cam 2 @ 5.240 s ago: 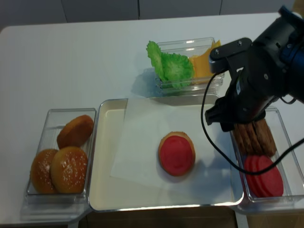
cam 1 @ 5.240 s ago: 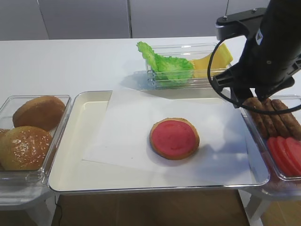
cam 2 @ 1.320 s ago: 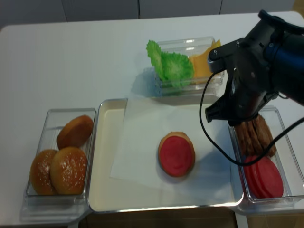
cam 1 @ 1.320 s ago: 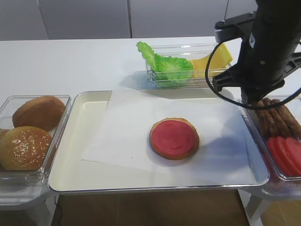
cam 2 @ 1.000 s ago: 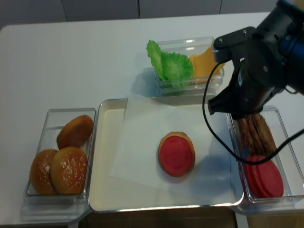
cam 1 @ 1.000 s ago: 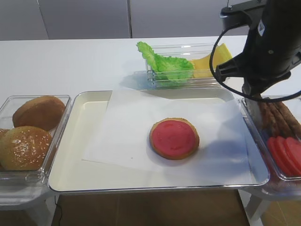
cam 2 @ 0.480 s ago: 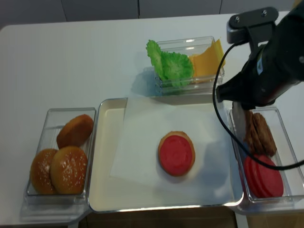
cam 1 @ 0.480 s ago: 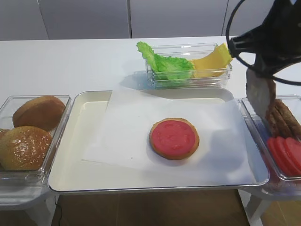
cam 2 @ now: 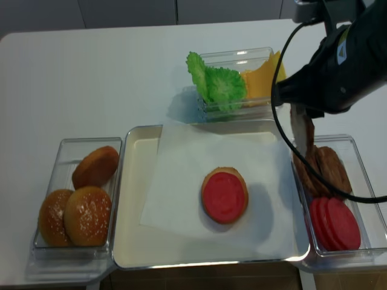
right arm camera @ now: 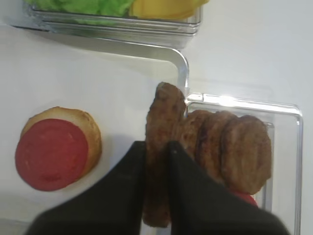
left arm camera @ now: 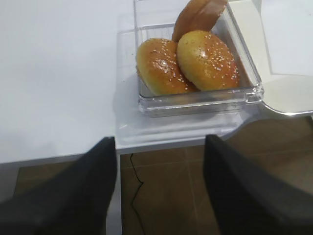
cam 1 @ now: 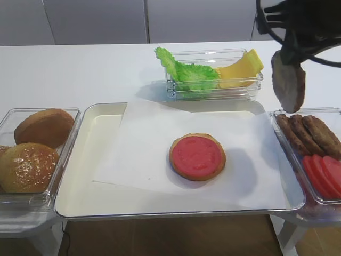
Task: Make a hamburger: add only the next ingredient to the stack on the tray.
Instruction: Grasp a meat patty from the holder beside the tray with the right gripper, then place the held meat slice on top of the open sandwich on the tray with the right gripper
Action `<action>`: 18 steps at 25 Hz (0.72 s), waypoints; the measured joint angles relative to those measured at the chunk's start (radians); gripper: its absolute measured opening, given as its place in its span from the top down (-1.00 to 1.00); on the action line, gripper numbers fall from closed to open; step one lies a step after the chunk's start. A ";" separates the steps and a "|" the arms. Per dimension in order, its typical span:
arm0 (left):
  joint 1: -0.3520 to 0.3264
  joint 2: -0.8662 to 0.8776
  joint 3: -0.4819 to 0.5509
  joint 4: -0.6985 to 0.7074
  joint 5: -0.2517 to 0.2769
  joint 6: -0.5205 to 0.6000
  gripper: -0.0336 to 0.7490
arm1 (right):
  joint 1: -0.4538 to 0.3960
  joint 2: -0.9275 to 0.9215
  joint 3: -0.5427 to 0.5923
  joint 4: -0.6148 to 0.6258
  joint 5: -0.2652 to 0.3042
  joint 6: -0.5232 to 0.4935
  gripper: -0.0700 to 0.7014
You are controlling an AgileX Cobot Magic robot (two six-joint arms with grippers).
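Note:
The stack (cam 1: 197, 156), a tan bun base topped by a red disc, lies on white paper in the middle of the cream tray (cam 1: 85, 160). A dark-brown meat patty (cam 1: 287, 80) hangs on edge in the air above the tray's right rim and the right tub. My right gripper (right arm camera: 157, 164) is shut on it, with the patty (right arm camera: 161, 122) sticking out past the fingertips. In the right wrist view the stack (right arm camera: 54, 152) sits to the left of the patty. My left gripper (left arm camera: 161, 196) is open and empty, over the floor just off the table edge.
A clear tub of domed bun tops (cam 1: 34, 154) stands left of the tray. A tub with lettuce and cheese (cam 1: 213, 74) is behind it. The right tub (cam 2: 357, 151) holds more patties (cam 2: 329, 166) and tomato slices (cam 2: 335, 223).
My right gripper has risen out of the right tub with one patty in its jaws. The patty now hangs well above the other patties. The left arm has not moved.

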 joint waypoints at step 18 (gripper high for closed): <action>0.000 0.000 0.000 0.000 0.000 0.000 -0.16 | 0.079 0.069 0.000 0.154 -0.075 -0.090 0.53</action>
